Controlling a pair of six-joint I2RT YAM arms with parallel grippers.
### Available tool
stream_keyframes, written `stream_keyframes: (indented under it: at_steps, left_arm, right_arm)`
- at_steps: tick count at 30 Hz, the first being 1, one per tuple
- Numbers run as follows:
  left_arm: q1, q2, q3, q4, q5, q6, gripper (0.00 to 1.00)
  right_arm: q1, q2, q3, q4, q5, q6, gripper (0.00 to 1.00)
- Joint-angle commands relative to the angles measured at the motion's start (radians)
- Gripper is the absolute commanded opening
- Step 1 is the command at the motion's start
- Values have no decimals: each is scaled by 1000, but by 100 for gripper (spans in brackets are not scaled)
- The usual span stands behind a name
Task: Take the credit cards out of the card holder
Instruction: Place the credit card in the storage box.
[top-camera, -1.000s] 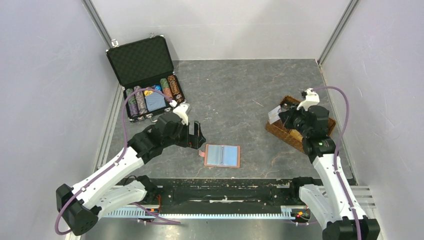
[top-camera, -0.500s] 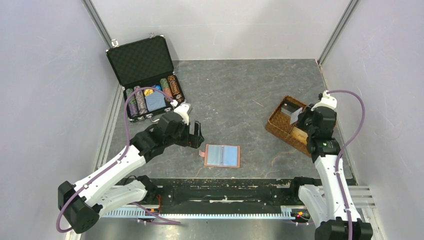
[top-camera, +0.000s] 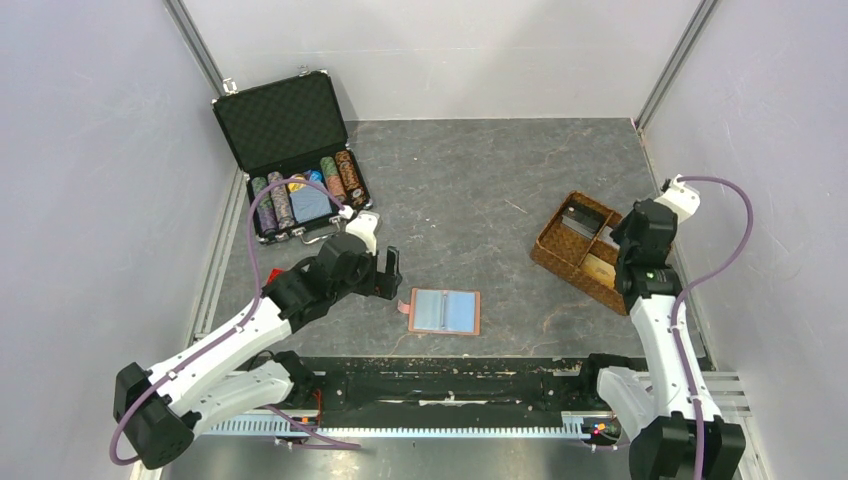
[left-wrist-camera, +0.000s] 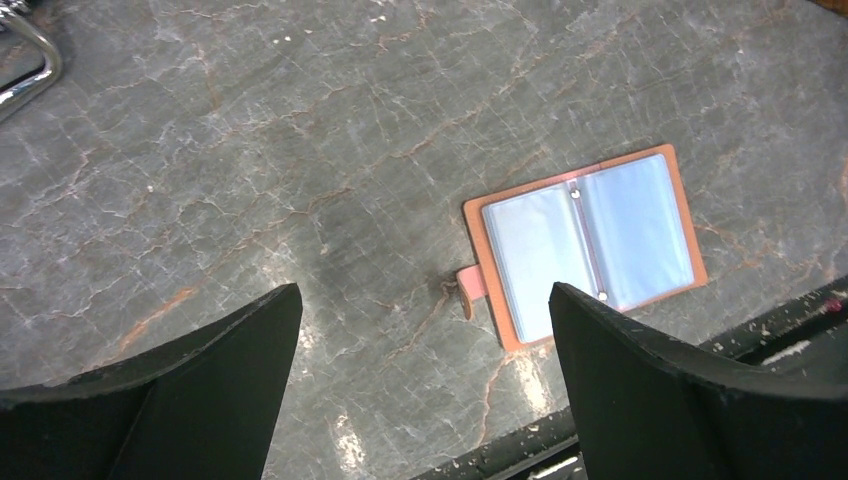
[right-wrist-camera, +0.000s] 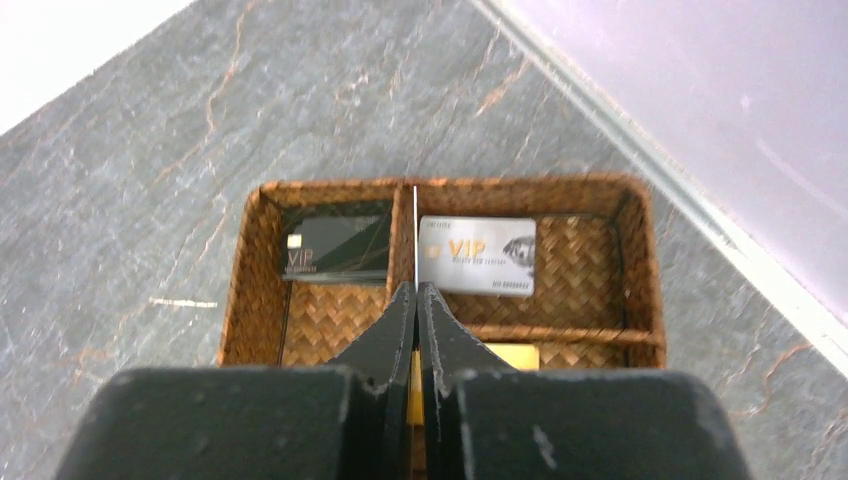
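Handling check on card holder (left-wrist-camera: 585, 240) and credit cards (right-wrist-camera: 477, 254).

Find holder open and flat on table (left-wrist-camera: 250, 120) near the front edge, between the arms, snap tab (left-wrist-camera: 468, 285) pointing left, sleeves apparently empty. Find left gripper (left-wrist-camera: 422, 295) spread wide, holding nothing, poised over the table near the tab side. Find right gripper (right-wrist-camera: 415, 287) pressed closed above woven tray (right-wrist-camera: 520, 183), pinching a pale card (right-wrist-camera: 414, 230) seen edge-on, by best reading. Count a dark card (right-wrist-camera: 335, 250) and a silver VIP card in separate far compartments, plus a yellow card (right-wrist-camera: 510, 355) half hidden behind the fingers. Judge cards light, stiff and slick, so take by an edge, never flat. Judge holder soft, light and prone to sliding, so pin by the leather border.
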Motion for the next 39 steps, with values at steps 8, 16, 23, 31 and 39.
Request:
stream_keyframes:
  at_steps: [8,16,23,31,39]
  left_arm:
    - [-6,-24,-6,69,-69,48,100]
    - [-10,-59,3,69,-70,50,100]
    - [-14,-88,28,36,-38,43,100]
    - [-20,-221,-21,56,-135,33,100]
    - [-20,-349,-91,104,-153,-283,100]
  right_arm:
    - [-8,2,3,142,32,-73,0]
    - [-8,-65,-39,159,-73,-53,0]
    - [-23,-58,-187,405,-207,85,0]
    - [-58,36,-106,457,-210,34,0]
    - [-113,60,68,294,-231,-127,0]
